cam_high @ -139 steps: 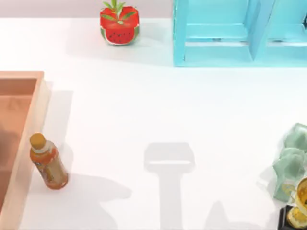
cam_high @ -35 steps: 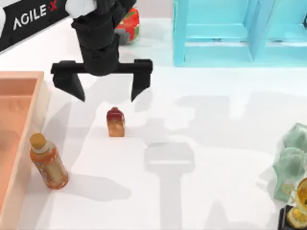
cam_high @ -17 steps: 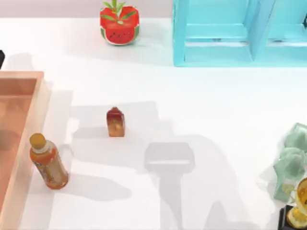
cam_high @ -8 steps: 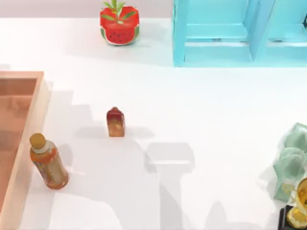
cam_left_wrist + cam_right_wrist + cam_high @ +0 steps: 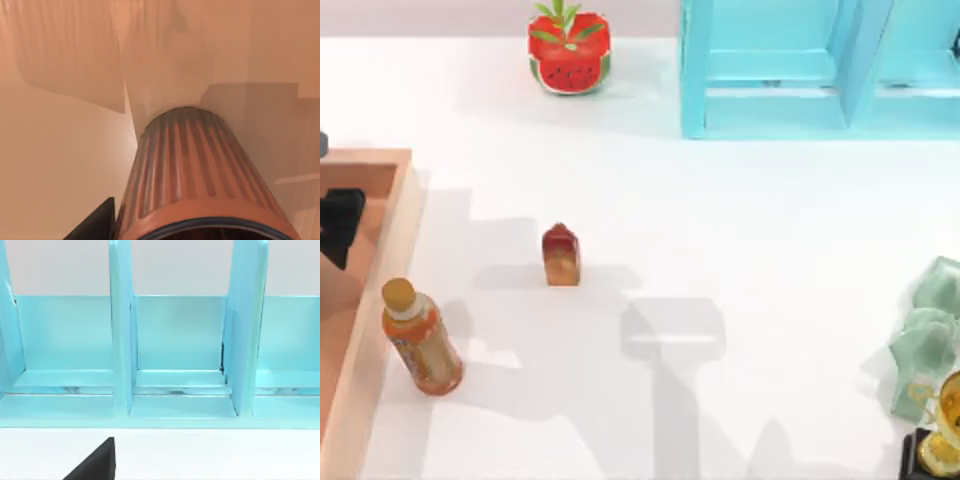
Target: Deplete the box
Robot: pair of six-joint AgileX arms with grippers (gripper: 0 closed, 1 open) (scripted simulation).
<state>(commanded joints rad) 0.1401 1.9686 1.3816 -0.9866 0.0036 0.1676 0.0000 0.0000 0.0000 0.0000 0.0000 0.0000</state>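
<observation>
The box (image 5: pixel 382 262) is a light orange-tan wooden tray cut off by the table's left edge. One black finger (image 5: pixel 340 225) of my left gripper hangs over its inside. In the left wrist view, a ribbed orange cup with a dark rim (image 5: pixel 192 172) lies on the box floor (image 5: pixel 60 165). The left finger (image 5: pixel 95 227) stands just beside it, open and not gripping. An orange bottle (image 5: pixel 420 337) stands on the table against the box's outer wall. A small red-brown block (image 5: pixel 561 255) stands right of it. My right arm is parked, with one fingertip (image 5: pixel 95 462) facing the shelf.
A light blue shelf unit (image 5: pixel 820 70) (image 5: pixel 175 350) stands at the back right. A watermelon-patterned pot (image 5: pixel 569 50) is at the back centre. Pale green lumps (image 5: pixel 925 335) and a gold trophy (image 5: pixel 945 430) sit at the right edge.
My left gripper, out of the top view half a second ago, has come in over the box at the left edge. The bottle and the red-brown block have not moved.
</observation>
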